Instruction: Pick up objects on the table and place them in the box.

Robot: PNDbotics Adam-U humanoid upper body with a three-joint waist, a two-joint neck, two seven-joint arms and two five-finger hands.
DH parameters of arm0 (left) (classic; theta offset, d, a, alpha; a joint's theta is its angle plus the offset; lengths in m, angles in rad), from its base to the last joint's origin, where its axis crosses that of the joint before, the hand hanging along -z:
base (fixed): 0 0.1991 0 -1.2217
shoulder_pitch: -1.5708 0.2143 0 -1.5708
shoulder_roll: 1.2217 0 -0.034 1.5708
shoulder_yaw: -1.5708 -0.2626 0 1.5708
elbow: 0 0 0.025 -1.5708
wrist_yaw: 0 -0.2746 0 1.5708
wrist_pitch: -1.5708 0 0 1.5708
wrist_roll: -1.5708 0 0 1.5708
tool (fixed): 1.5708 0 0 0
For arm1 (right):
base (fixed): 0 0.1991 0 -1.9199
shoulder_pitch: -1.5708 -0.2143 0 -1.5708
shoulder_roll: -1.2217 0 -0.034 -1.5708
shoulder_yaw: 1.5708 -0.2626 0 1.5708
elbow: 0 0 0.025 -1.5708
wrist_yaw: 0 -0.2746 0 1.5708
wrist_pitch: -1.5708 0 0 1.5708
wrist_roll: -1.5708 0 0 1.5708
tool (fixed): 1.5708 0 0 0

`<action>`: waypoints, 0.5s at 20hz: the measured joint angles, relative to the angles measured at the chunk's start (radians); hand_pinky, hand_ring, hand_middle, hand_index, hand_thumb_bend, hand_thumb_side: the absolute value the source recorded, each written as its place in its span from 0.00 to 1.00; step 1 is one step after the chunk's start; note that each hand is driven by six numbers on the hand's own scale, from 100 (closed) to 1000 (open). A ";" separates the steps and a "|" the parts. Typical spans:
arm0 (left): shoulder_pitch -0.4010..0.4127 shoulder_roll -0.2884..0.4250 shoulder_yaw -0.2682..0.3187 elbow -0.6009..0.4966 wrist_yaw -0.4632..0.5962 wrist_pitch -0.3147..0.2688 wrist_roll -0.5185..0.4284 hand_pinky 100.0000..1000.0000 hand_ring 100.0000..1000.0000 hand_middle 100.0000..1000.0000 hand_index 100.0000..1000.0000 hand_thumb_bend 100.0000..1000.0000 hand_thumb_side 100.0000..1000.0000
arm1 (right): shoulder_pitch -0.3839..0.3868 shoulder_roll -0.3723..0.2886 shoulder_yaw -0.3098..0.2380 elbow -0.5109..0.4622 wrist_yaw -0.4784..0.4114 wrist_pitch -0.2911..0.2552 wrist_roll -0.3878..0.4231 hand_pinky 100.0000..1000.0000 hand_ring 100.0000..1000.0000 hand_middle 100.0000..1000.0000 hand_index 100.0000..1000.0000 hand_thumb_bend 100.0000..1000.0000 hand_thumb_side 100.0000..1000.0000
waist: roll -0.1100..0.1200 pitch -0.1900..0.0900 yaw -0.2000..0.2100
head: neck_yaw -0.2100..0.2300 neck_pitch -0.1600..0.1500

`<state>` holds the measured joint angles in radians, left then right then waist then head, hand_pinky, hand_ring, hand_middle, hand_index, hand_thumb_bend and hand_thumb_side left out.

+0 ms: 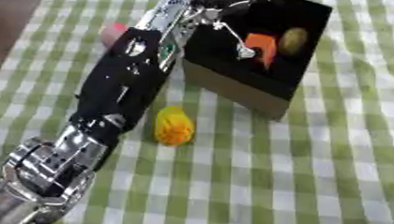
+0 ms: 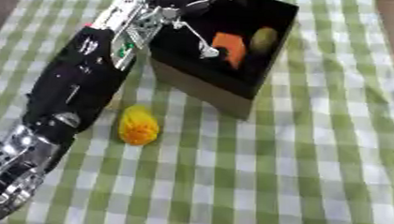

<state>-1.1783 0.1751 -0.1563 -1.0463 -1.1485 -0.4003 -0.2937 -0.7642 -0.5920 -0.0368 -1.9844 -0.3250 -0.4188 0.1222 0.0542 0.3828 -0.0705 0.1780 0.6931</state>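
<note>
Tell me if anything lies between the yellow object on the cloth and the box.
Nothing visible does. The yellow object lies on bare checked cloth just before the box, whose top is open. The left hand reaches over the box.

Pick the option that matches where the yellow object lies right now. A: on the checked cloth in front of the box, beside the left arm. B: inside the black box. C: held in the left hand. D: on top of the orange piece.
A: the yellow object lies on the green checked cloth, outside the box and beside the left arm, while the orange piece sits inside the box.
</note>
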 measured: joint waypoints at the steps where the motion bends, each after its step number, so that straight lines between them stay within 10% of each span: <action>1: 0.000 0.000 0.000 0.000 -0.003 0.001 0.010 0.96 0.94 0.87 0.93 0.48 0.49 | 0.002 0.000 0.000 0.000 0.000 0.000 0.000 0.82 0.81 0.58 0.84 0.00 0.48 | 0.000 0.000 0.000 | 0.000 0.000; 10: 0.012 0.008 0.008 -0.009 -0.004 0.016 0.119 0.90 0.88 0.79 0.88 0.42 0.48 | 0.009 0.000 0.000 0.000 0.000 0.002 0.002 0.82 0.81 0.58 0.84 0.00 0.48 | 0.001 -0.001 0.007 | -0.005 0.001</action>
<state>-1.1665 0.1829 -0.1483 -1.0548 -1.1527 -0.3838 -0.1744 -0.7556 -0.5919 -0.0368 -1.9844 -0.3254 -0.4169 0.1243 0.0547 0.3822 -0.0636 0.1731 0.6944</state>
